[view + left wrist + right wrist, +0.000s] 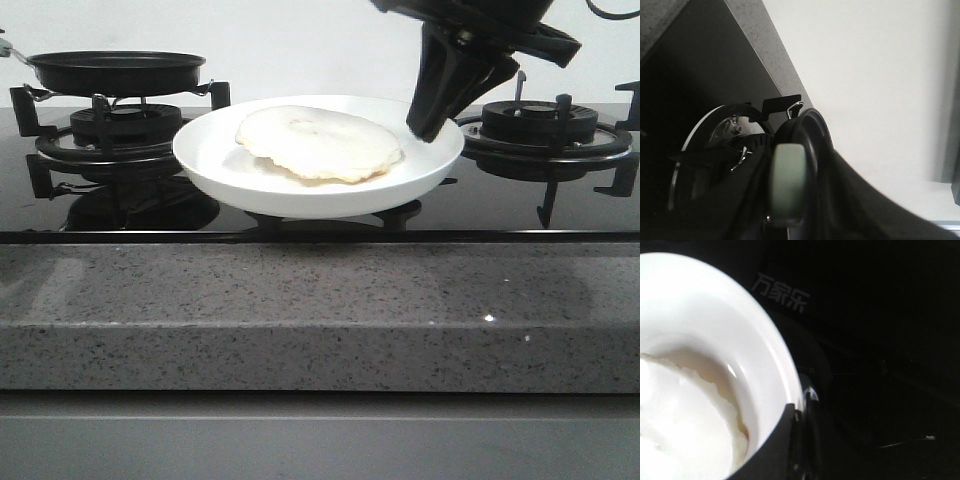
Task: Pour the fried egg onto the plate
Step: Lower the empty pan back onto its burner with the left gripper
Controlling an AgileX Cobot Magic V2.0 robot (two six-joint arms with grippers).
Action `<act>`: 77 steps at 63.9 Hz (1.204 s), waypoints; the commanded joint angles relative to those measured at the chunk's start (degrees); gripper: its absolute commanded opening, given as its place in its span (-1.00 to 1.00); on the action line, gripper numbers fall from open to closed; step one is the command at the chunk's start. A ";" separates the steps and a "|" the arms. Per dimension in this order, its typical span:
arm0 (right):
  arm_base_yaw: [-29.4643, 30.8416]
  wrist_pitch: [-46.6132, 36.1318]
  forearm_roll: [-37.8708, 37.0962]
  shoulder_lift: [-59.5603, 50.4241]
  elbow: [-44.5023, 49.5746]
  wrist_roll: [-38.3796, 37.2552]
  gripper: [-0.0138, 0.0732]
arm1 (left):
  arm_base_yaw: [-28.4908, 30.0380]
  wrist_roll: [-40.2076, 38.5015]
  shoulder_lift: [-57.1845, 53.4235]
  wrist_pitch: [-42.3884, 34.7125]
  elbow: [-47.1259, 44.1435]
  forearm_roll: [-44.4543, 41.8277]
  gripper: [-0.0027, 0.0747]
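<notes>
"万家乐" on black hob glass [850, 330]

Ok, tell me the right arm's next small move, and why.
Probably lower the plate straight down onto the glass cooktop before letting go. The fried egg already lies on it, the right gripper clamps its rim, and a gap and reflection show beneath. The frying pan sits level on the left burner.

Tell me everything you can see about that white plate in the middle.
The plate is a round, shallow, glossy white dish with a low raised rim, ceramic by its look. It sits level over the black glass stovetop, between the two burners, seemingly lifted slightly. The fried egg, pale with browned edges, lies flat on it. The robot's right hand grips its rim on the right side. The pan stays apart, over the left burner.
</notes>
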State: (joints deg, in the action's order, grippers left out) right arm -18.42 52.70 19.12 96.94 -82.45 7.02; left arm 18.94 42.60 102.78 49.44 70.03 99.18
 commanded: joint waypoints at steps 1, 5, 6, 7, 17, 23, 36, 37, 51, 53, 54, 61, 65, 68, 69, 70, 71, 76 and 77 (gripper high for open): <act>0.00 -1.60 0.89 -2.86 -1.27 0.58 -0.82 | -0.06 -0.15 -2.63 4.03 1.86 2.49 0.06; 0.00 -1.60 0.89 -2.86 -1.27 0.58 -0.82 | 0.06 -0.15 -2.63 5.13 1.86 1.10 0.18; 0.00 -1.60 0.89 -2.86 -1.27 0.58 -0.82 | 0.20 -0.15 -2.63 5.43 1.86 0.60 0.21; 0.00 -1.60 0.89 -2.86 -1.27 0.58 -0.82 | 0.20 -0.15 -2.63 5.76 1.86 -0.13 0.22; 0.00 -1.60 0.89 -2.86 -1.27 0.58 -0.82 | 0.69 -0.15 -2.63 8.57 1.86 -5.79 0.24; 0.00 -1.60 0.89 -2.86 -1.27 0.58 -0.82 | 1.67 -0.15 -2.63 10.55 1.86 -8.25 0.24; 0.00 -1.60 0.89 -2.86 -1.27 0.58 -0.82 | 4.36 -0.15 -2.63 19.19 1.86 -12.12 0.24; 0.00 -1.60 0.89 -2.86 -1.27 0.58 -0.82 | 4.35 -0.15 -2.63 19.51 1.86 -12.12 0.24; 0.00 -1.60 0.89 -2.86 -1.27 0.58 -0.82 | 4.57 -0.15 -2.74 21.38 1.86 -12.94 0.02; 0.00 -1.60 0.89 -2.86 -1.27 0.58 -0.82 | 4.57 -0.15 -2.74 21.68 1.86 -13.50 -0.06; 0.00 -1.60 0.89 -2.86 -1.27 0.58 -0.82 | 4.57 -0.15 -2.74 21.96 1.86 -13.87 -0.10; 0.00 -1.60 0.89 -2.86 -1.27 0.58 -0.82 | 4.57 -0.15 -2.74 22.90 1.86 -15.11 -0.49; 0.00 -1.60 0.89 -2.86 -1.27 0.58 -0.82 | 4.57 -0.15 -2.74 23.06 1.86 -15.11 -0.74; 0.00 -1.60 0.89 -2.86 -1.27 0.58 -0.82 | 4.57 -0.15 -2.85 23.06 1.86 -15.11 -0.90; 0.00 -1.60 0.89 -2.86 -1.27 0.58 -0.82 | 4.57 -0.15 -2.97 23.06 1.74 -15.11 -0.95; 0.00 -1.60 0.89 -2.86 -1.27 0.58 -0.82 | 4.46 -0.15 -2.97 23.06 1.73 -15.11 -0.99; 0.00 -1.60 0.89 -2.86 -1.27 0.58 -0.82 | 4.46 -0.02 -3.25 23.06 1.73 -15.11 -0.98; 0.00 -1.60 0.89 -2.86 -1.27 0.58 -0.82 | 4.46 0.27 -4.25 23.06 1.13 -15.22 -0.98; 0.00 -1.60 0.89 -2.86 -1.27 0.58 -0.82 | 4.46 0.41 -4.37 23.06 1.13 -15.20 -0.98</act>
State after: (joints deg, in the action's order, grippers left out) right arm -18.42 52.70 19.12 96.94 -82.45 7.02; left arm 23.25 42.60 102.37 67.32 70.13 80.32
